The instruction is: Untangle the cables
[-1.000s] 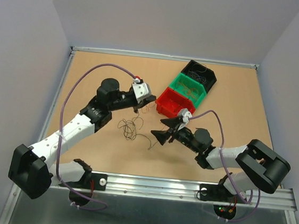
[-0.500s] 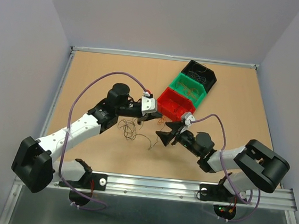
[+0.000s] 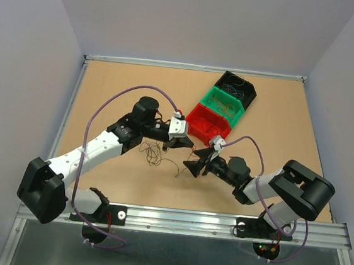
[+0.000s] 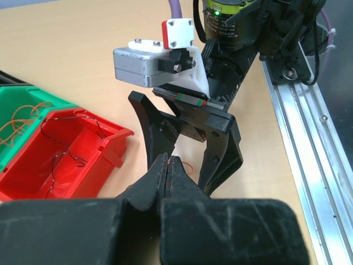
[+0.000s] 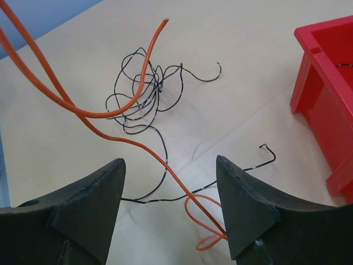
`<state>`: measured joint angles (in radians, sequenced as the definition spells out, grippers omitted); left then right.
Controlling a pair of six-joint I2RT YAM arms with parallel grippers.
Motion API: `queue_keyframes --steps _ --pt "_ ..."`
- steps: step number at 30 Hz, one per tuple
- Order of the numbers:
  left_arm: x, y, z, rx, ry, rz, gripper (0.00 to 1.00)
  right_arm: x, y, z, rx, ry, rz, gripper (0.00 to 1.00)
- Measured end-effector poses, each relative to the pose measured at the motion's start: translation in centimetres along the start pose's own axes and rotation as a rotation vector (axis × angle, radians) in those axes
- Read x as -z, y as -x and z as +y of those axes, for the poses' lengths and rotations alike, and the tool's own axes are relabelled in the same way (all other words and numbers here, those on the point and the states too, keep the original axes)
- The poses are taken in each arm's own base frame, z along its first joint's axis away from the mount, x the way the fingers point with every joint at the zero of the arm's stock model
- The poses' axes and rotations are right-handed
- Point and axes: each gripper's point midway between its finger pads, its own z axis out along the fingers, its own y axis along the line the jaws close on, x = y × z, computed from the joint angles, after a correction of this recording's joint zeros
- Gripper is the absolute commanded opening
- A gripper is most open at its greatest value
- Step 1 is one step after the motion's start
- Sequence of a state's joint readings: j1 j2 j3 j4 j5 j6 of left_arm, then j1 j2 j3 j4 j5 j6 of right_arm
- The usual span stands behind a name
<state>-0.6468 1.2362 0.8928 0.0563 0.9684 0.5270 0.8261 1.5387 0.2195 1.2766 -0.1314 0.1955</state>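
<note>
Two grippers nearly meet in the overhead view, Ana says: the left gripper (image 3: 179, 144) and the right gripper (image 3: 196, 160) sit close together above the table (image 3: 277, 143), just in front of the red bin (image 3: 207, 124). The cables (image 3: 154, 152) lie in a loose knot on the table just left of them.

And the left wrist view, Ben asks?

There, Ana answers, the left fingers (image 4: 146, 190) are pressed tight together with a fleck of orange at their tip, so they seem to be pinching a strand. The right gripper faces them, jaws apart. A few dark wires (image 4: 60, 160) lie in the red bin.

The right wrist view shows it best, Ben says. The right fingers (image 5: 83, 210) stand released and wide, and the orange cable (image 5: 91, 116) climbs off the table between them, touching neither. The dark tangle (image 5: 140, 94) lies beyond. The orange end passes in front of it, though he cannot tell whether it threads through.

So how should the step go, Ana asks?

Ben judges that the right gripper should close on the orange cable low down, near its small coil beside the right-hand finger, and leave out the dark wire running along the table there. Then the two grippers should draw apart slowly, so the strand slides free rather than cinching the knot.
</note>
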Motion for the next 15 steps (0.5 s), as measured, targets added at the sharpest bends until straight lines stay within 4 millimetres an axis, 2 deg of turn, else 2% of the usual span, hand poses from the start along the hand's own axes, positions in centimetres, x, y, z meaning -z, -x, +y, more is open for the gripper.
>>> queue_keyframes --steps 2,3,5,6,7,8,13,15 --pt "-0.11 -0.26 -0.15 0.011 -0.011 0.004 0.0 0.0 -0.38 -0.04 -0.004 -0.001 0.011 0.68" --pt "-0.16 -0.35 -0.21 0.015 -0.014 0.006 0.0 0.0 -0.47 -0.05 -0.005 0.0 0.013 0.52" --pt "-0.27 -0.55 -0.41 0.025 -0.025 0.01 0.0 0.0 -0.49 -0.02 -0.009 0.0 0.014 0.28" --pt "-0.36 -0.6 -0.51 0.027 -0.031 0.01 0.0 -0.01 -0.44 -0.01 -0.01 0.001 0.012 0.1" --pt "-0.42 -0.65 -0.56 0.03 -0.034 0.011 0.0 -0.02 -0.4 0.02 -0.012 0.001 0.01 0.04" --pt "-0.5 -0.67 -0.59 0.032 -0.038 0.012 0.0 -0.03 -0.32 0.05 -0.009 0.003 0.007 0.01" --pt "-0.65 -0.79 -0.61 0.04 -0.045 0.018 0.06 0.04 -0.3 0.24 -0.016 0.012 0.007 0.0" --pt "-0.64 -0.74 -0.53 0.038 -0.042 0.02 0.11 0.18 -0.37 0.35 -0.016 0.017 0.009 0.01"
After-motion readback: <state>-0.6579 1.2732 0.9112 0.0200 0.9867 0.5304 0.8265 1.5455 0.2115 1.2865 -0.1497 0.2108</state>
